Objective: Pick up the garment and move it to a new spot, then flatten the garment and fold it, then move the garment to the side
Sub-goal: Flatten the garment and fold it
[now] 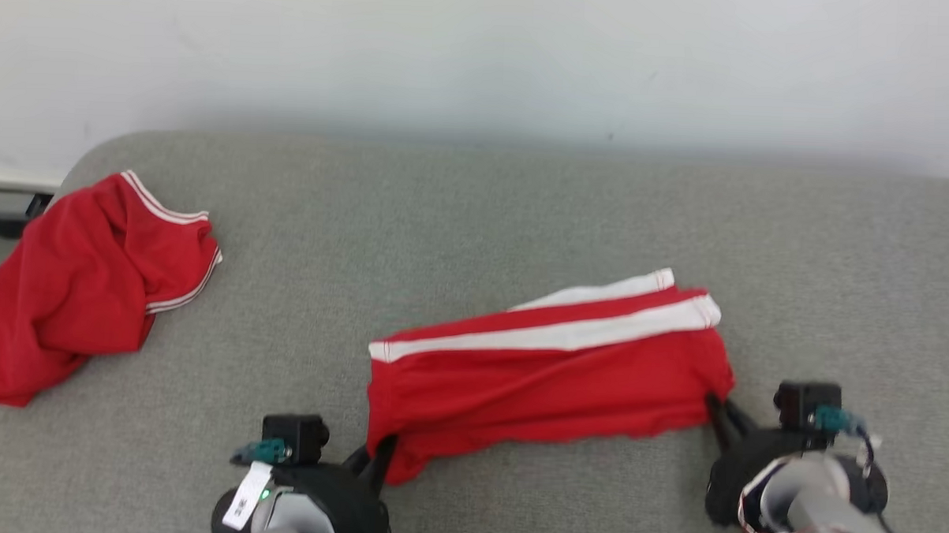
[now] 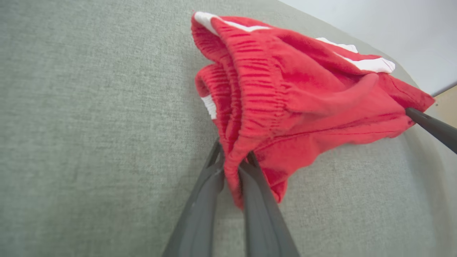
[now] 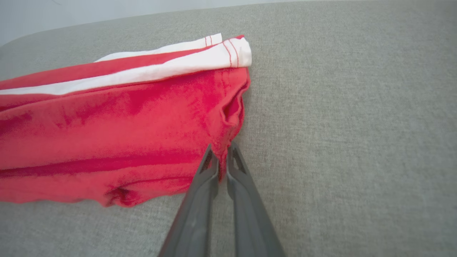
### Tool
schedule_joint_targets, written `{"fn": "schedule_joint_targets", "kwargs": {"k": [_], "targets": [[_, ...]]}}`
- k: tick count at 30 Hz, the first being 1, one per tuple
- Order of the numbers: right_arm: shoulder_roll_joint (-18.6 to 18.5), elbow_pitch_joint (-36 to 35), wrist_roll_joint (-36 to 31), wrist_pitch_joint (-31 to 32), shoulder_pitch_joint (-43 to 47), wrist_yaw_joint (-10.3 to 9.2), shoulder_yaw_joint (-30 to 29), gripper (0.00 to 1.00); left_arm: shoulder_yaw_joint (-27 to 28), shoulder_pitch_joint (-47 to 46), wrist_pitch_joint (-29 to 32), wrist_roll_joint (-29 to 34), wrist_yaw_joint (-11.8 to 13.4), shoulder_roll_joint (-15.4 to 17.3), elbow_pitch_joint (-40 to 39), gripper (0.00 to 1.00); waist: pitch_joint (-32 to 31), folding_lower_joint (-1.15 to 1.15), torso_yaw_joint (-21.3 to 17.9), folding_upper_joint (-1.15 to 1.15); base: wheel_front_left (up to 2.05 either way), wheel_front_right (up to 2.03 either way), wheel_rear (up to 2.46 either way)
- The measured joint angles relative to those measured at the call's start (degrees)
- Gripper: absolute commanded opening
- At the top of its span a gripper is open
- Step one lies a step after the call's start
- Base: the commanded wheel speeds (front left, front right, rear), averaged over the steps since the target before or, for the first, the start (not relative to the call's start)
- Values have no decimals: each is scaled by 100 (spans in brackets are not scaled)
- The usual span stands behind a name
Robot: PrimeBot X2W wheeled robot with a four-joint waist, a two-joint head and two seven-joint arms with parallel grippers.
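The red shorts [image 1: 550, 372] lie across the near middle of the grey cushion [image 1: 476, 211]. They are pinched at their ends by the left gripper [image 1: 380, 449] and right gripper [image 1: 713, 401], so the way is barred there. A crumpled red top [image 1: 79, 284] takes the far left corner. Bare cushion runs between the two garments, right of the shorts, and beyond them to the wall [image 1: 482, 54].

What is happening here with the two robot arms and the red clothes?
The robot is handling red shorts with white stripes on a grey padded surface. Its left gripper is shut on the waistband end and its right gripper is shut on a corner at the leg end. The shorts lie between them and appear folded lengthwise. A second red garment lies crumpled at the far left, apart from both grippers.
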Motion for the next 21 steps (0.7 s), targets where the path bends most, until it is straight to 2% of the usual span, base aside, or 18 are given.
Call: {"fn": "schedule_joint_targets", "kwargs": {"k": [7,14,21], "targets": [[90,-442,140,0,988,0,-141,0,-82,494,-51,-23,-1,167,-110,0,-389,-1,-225,0,0,0,0],[-36,-1131,160,-14,1736,0,-260,0,-131,775,-58,-34,-1,286,-421,0,-645,-1,-531,0,0,0,0],[-121,-1508,100,-14,1991,-33,-259,0,-182,827,74,-41,0,296,-458,0,-660,0,-617,0,0,0,0]]}}
